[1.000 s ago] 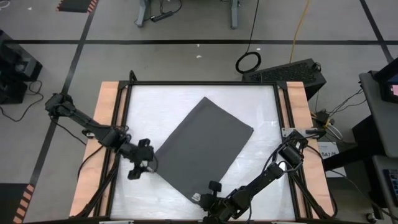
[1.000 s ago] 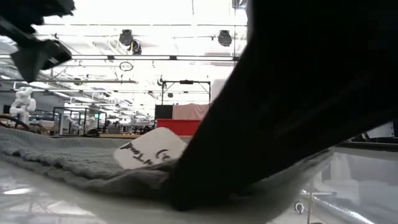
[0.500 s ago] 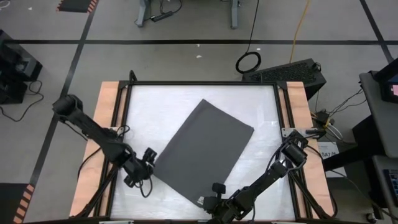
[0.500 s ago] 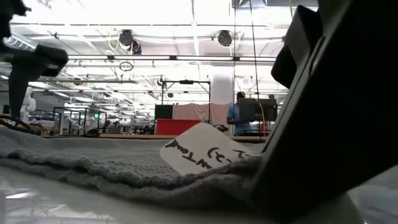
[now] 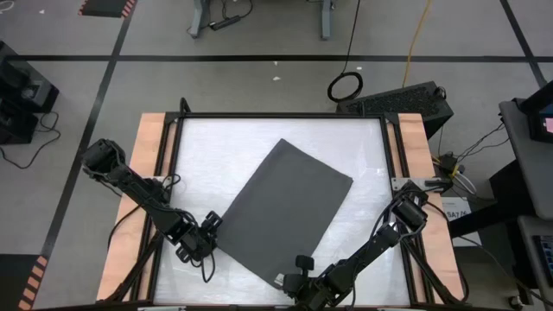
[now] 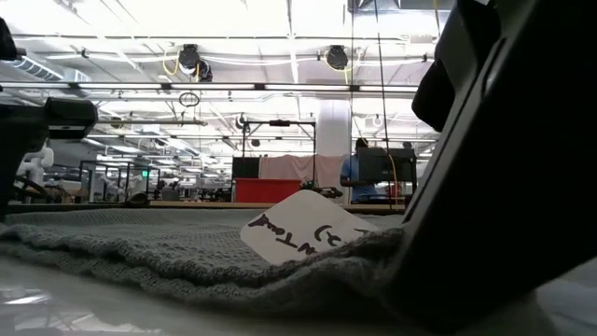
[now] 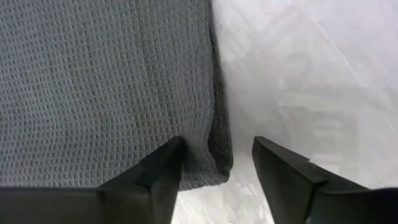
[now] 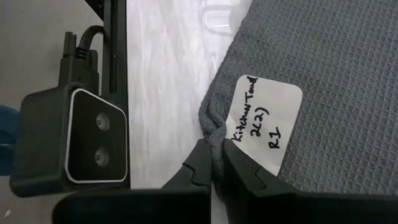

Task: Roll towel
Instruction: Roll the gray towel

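Dark grey waffle-weave towel (image 5: 283, 210) lies flat and skewed mid-table; the left gripper (image 7: 216, 163) has dropped to its left corner, fingers straddling the edge, not yet clamped; the right gripper (image 8: 212, 167) stays pinched on the near corner by the white tag (image 8: 261, 119); rolling seems imminent.

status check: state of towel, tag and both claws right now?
towel: flat, unrolled, lying at an angle on the table.
tag: on the corner nearest the right claw, writing visible.
left claw: open, jaws straddling the towel's corner, not clamped.
right claw: shut on towel, pinching the bunched edge by the tag.
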{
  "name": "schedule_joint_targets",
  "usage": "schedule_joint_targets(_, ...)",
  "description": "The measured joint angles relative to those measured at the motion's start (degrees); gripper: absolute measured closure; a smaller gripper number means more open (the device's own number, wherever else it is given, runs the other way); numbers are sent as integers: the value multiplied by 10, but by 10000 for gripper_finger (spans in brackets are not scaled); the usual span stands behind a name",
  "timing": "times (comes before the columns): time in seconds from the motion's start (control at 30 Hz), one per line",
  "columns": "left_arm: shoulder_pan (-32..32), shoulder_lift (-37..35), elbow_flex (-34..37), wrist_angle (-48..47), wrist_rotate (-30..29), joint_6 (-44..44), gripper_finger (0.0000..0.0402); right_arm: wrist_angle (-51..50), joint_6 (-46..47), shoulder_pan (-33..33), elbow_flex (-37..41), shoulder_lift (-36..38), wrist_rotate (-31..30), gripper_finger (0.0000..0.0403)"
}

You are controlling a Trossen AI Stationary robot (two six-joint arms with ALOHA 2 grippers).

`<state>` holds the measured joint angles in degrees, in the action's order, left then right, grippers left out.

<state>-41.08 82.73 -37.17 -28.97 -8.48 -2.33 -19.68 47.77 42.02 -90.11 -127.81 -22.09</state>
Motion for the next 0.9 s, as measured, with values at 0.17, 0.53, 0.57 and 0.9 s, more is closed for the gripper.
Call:
schedule_joint_targets(0.17,1,-1,1,1,-2,3,263,0,0,1,0,0,0,399)
schedule_joint_targets(0.53,10,-2,2,33,-1,91,392,-3,11,1,-1,11,10,399)
schedule_joint_targets(0.57,10,-5,0,35,9,107,392,-2,17,1,-1,12,16,399)
schedule_joint_targets(0.9,-8,-65,-28,46,70,278,398,-37,99,16,-1,72,43,399)
